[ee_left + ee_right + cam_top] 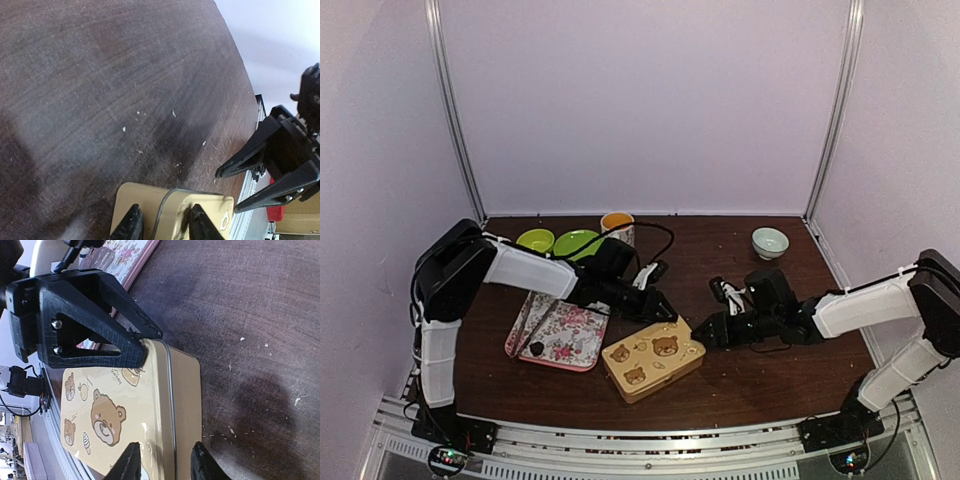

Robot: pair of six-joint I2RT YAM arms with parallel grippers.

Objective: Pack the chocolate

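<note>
White-walled booth, dark wood table [770,385]. Item: tin [653,357], tan, bear print, lid on, lying at a slant near the front edge. Item: chocolate [536,348], small dark lump, resting at the near left corner of a floral tray [575,325], which sits just left of the tin; not yet packed. Left claw [165,227]: jaws part-spread astride the tin's far corner, lid rim between them; whether they pinch it cannot be told. Right claw [165,465]: also part-spread, over the tin's right edge, one finger above the lid, the other beside the wall; grip not determinable. Hazards, as judged: both claws work the same small tin from opposite sides and close together, so an uneven pull could skid or tip it, or knock claw against claw; a lid freed suddenly might jump towards the tray and send the chocolate rolling.
</note>
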